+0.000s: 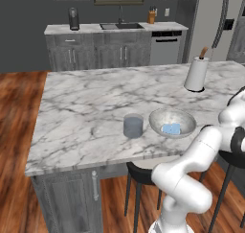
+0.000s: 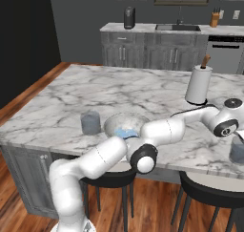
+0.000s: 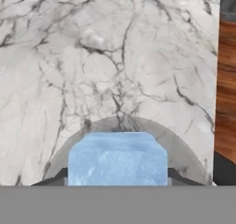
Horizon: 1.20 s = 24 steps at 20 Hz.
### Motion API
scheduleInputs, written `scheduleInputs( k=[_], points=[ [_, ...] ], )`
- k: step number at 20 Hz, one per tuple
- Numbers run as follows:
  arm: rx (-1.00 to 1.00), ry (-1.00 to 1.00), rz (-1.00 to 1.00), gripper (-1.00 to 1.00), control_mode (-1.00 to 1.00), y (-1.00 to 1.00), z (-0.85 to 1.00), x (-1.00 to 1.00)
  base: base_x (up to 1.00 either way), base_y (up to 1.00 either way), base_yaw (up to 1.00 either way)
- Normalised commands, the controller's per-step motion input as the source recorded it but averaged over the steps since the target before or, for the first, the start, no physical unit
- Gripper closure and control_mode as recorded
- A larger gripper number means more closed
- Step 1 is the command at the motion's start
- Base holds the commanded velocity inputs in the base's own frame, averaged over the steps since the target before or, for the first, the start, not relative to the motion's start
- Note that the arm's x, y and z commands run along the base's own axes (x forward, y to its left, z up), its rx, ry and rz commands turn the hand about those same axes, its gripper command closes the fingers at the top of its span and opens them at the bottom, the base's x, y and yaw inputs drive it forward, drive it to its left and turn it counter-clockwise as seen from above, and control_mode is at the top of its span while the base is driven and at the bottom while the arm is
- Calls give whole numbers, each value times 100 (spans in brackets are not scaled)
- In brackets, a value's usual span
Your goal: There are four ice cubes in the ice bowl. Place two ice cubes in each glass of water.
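As seen, ice cube [image 3: 117, 157] square-on

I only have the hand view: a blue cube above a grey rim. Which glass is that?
Observer: It looks like the glass far to the right of the ice bowl, near the front edge of the counter.
Operator: Any ice in the bowl?
Observer: Yes, blue ice cubes lie in it, but I can't count them.
Operator: Where's the other glass?
Observer: The second glass stands just left of the bowl.
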Motion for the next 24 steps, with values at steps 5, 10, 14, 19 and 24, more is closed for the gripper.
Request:
scheduleInputs(
  k=[5,10,14,19,24],
  points=[
    [3,-6,0,-100,-100,0,32,0,0,0,0],
    [2,-10,0,-100,-100,9,51,-2,0,0,0],
    [4,1,4,-100,-100,73,46,-77,0,0,0],
    [0,4,3,-100,-100,100,15,-89,0,0,0],
    [0,0,1,-100,-100,100,-9,-65,0,0,0]
  ],
)
